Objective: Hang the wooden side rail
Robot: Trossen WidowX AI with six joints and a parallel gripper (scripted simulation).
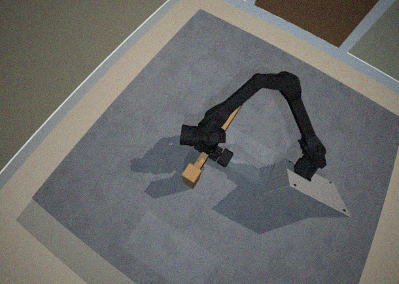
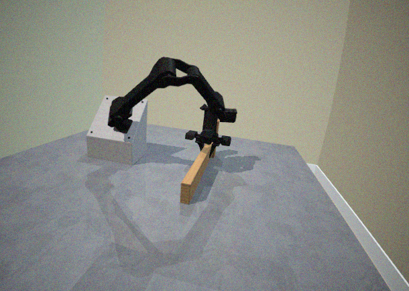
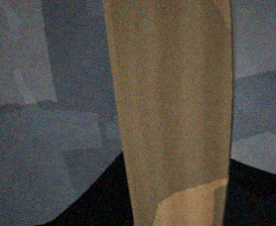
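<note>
The wooden side rail (image 1: 231, 118) (image 2: 198, 169) (image 3: 171, 99) stands on edge, its far end low at the table top; I cannot tell if that end touches. The headboard post (image 1: 191, 173) is upright, its square top showing in the top view at the rail's other end. In the exterior view the post (image 2: 218, 125) is mostly behind the gripper. My gripper (image 1: 210, 150) (image 2: 207, 151) points down and is shut on the rail, close to the post. Black fingers flank the rail in the wrist view. The hooks, the pins and the slot are hidden, so their contact cannot be seen.
The arm's base sits on a pale sloped block (image 1: 322, 188) (image 2: 108, 146) to one side of the rail. The arm arches over from it to the rail. The grey table top (image 1: 157, 252) (image 2: 268, 245) has a pale border in the top view.
</note>
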